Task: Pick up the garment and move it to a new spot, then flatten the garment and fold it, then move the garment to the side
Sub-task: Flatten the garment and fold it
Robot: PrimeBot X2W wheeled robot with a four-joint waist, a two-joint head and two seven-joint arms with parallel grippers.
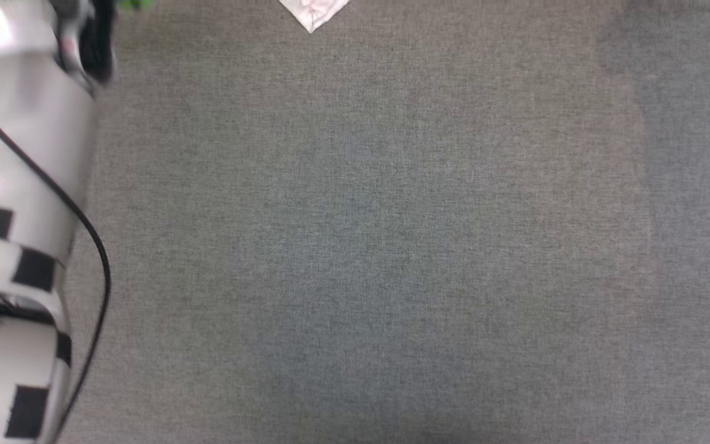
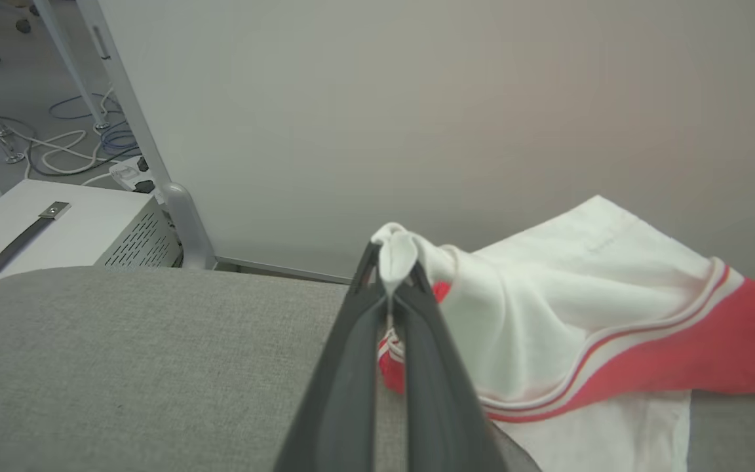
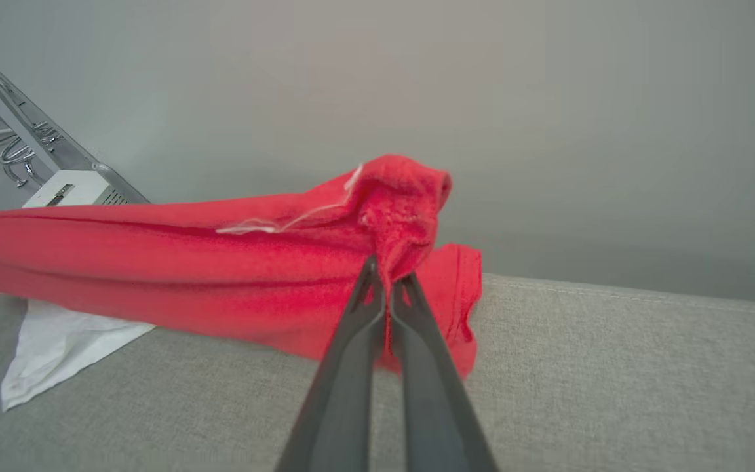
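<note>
Spanning left gripper [image 2: 390, 282], right gripper [image 3: 388, 278]: garment [image 3: 154, 255]

garment [image 2: 580, 295] x1 | L pincer [image 2: 392, 275] + R pincer [image 3: 388, 272] = 2 | white box [image 2: 89, 223] x1

A grey cloth surface [image 1: 392, 246] spreads out wide. On the left is the robot's pale arm [image 1: 16, 172], with black squares and a black cable [image 1: 107, 271]. A white corner of the garment [image 1: 314, 12] pokes in at the far edge.
</note>
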